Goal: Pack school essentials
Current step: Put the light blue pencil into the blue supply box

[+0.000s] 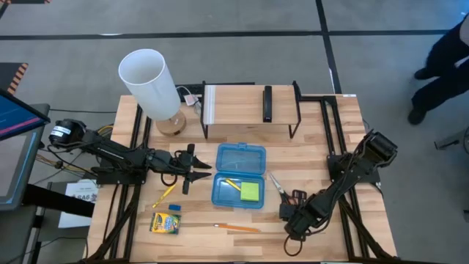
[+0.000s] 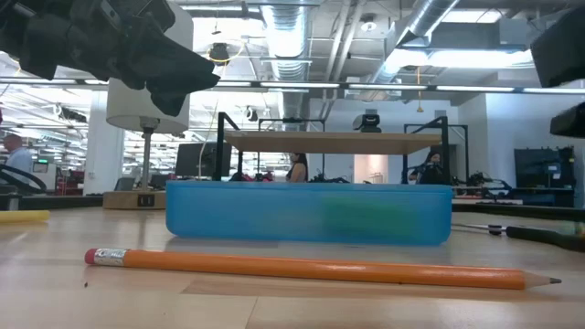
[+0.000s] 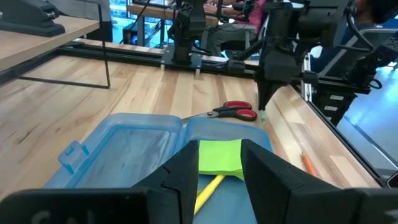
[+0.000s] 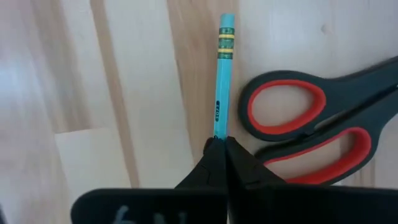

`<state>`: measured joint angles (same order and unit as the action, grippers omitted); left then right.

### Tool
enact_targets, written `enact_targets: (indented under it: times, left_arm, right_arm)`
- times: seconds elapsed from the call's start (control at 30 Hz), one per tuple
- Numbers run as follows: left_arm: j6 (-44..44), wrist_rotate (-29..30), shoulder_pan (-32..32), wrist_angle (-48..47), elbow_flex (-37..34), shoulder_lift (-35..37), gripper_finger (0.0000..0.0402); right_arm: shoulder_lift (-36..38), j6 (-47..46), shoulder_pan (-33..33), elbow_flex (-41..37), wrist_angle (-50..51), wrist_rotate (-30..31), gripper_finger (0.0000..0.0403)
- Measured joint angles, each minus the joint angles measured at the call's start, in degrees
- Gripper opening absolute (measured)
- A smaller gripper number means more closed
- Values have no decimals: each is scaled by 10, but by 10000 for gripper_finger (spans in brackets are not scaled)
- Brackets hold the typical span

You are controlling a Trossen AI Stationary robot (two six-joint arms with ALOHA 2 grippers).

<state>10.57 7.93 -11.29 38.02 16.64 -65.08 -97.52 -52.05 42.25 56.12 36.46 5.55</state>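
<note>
I read the job as partly done. On the table (image 1: 344,125), the open blue case (image 1: 238,176) sits at the centre of the high view, and in its lower tray I can see the green sticky-note pad (image 1: 251,192) and a yellow pencil (image 1: 233,184) already packed. Everything else is outside it. The yellow-green crayon box (image 1: 165,223) lies at lower left of the high view, with the small blue eraser (image 1: 174,207) just above it and a second yellow pencil (image 1: 164,195) a little higher. The orange pencil (image 1: 236,228) lies below the case. The red-handled scissors (image 1: 281,185) rest just right of the case.

My right end effector (image 4: 220,144) is down at lower right of the high view, its fingers together on the tip of the teal pencil (image 4: 221,74), which lies flat on the table beside the scissor handles. My left end effector (image 3: 219,163) hovers at the case's left edge with fingers apart and empty, looking over the pad.

By my count two items are in and six remain, the teal pencil likely next
</note>
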Motion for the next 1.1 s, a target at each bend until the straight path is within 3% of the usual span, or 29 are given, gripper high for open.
enact_targets:
  times: [0.43,0.67,1.1]
  left_arm:
    - [2,0,0,0,0,0,108]
    - [2,0,0,0,0,0,108]
    - [2,0,0,0,0,0,108]
  right_arm:
    - [3,15,-5,2,1,5,0]
    - [4,31,-12,38,52,8,0]
    - [5,149,-67,110,96,40,0]
